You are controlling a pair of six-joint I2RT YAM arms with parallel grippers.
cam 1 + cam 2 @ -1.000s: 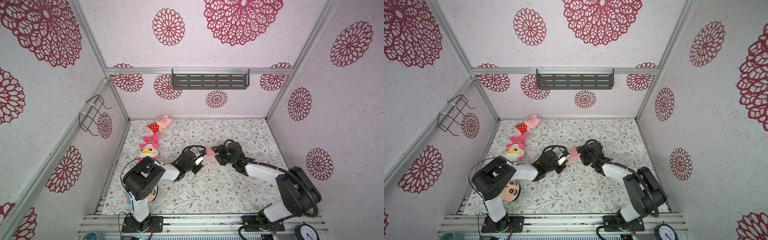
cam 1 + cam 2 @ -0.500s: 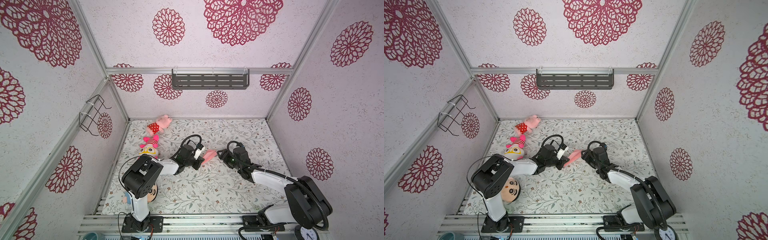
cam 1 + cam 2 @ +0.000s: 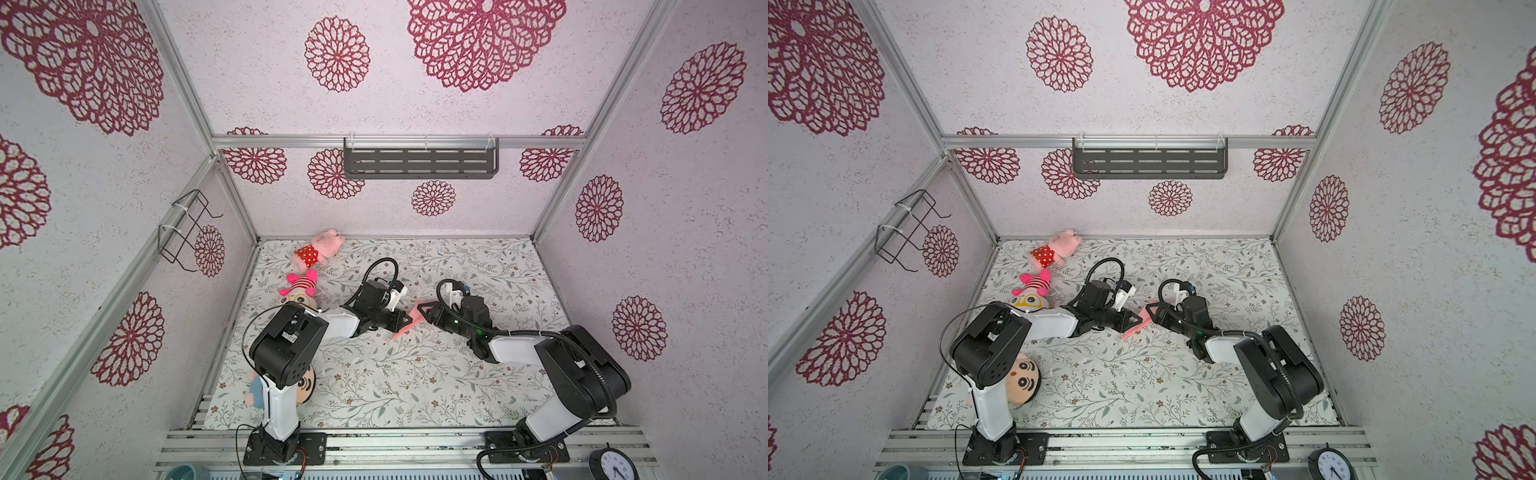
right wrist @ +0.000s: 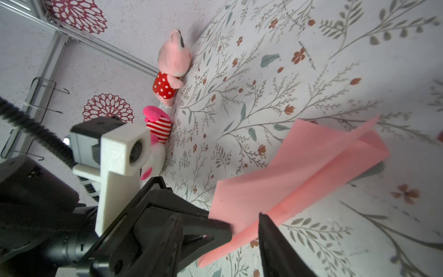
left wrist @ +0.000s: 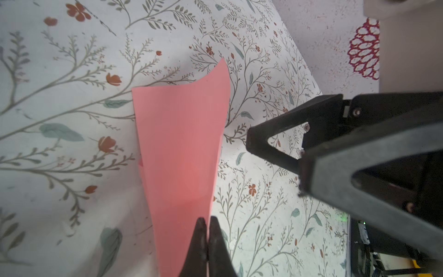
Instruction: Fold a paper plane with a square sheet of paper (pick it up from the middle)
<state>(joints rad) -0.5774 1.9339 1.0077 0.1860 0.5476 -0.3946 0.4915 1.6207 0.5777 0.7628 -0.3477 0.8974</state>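
Observation:
The pink sheet of paper (image 3: 405, 328) (image 3: 1136, 328) is folded into a slim dart shape with layered flaps, a paper plane (image 4: 299, 172), and hangs slanted just over the floral mat. My left gripper (image 3: 410, 319) (image 5: 207, 219) is shut on the paper's narrow end (image 5: 182, 144). My right gripper (image 3: 420, 312) (image 3: 1151, 312) faces it from the right, open. In the right wrist view the paper's near edge shows between the right gripper's (image 4: 245, 223) fingers. Whether they touch it, I cannot tell. The left wrist view shows the right fingers (image 5: 275, 134) beside the paper.
A pink plush in a red dotted dress (image 3: 318, 251) and a striped plush (image 3: 301, 286) lie at the back left. A round-headed doll (image 3: 305, 384) lies under the left arm's base. A dark shelf (image 3: 419, 162) hangs on the back wall, a wire rack (image 3: 187, 232) on the left wall.
The right gripper drew back to the right from the paper, then came in again with its jaws narrower. The left gripper kept its hold and turned markedly, shifting only a little.

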